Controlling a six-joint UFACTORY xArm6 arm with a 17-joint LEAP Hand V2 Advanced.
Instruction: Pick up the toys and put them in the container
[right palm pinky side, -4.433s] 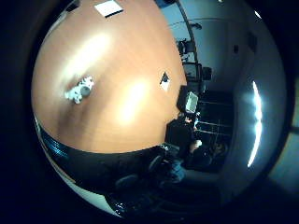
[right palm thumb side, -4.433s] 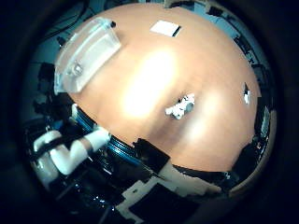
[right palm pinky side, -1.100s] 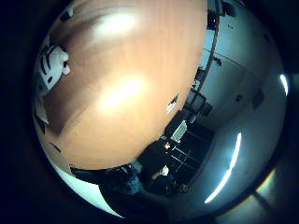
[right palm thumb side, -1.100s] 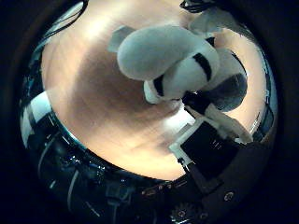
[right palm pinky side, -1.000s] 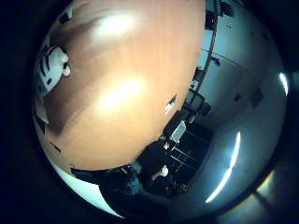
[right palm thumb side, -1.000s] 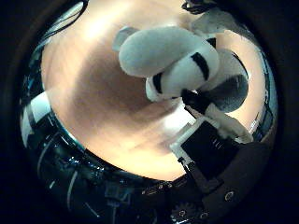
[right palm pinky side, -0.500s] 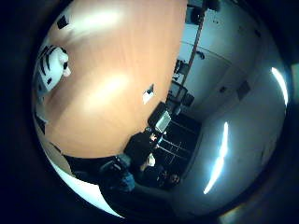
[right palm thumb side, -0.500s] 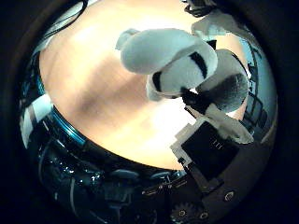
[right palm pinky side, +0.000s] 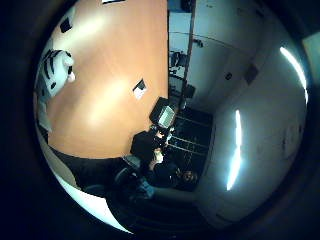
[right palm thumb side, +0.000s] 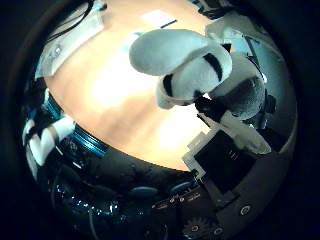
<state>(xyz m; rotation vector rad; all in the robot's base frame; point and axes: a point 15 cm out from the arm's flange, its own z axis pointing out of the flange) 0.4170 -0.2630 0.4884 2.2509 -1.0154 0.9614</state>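
Note:
A white plush toy with black stripes (right palm thumb side: 185, 65) fills much of the thumb side view, close against the palm. The fingers (right palm thumb side: 232, 127) of my right hand (right palm thumb side: 225, 150) curl round its underside and hold it above the orange table (right palm thumb side: 115, 95). Part of the same toy shows at the rim of the little finger side view, next to the palm. A clear plastic container (right palm thumb side: 70, 37) stands on the table's far end, well away from the toy.
A white sheet (right palm thumb side: 157, 17) lies on the table beyond the toy. A small black and white card (right palm pinky side: 140, 89) lies near the table's long edge. Past that edge stand a monitor (right palm pinky side: 165, 116) and dark office furniture.
Both views have swung and the table looks farther off: the hand has risen and turned with the toy held in it. The container is still in the thumb side view.

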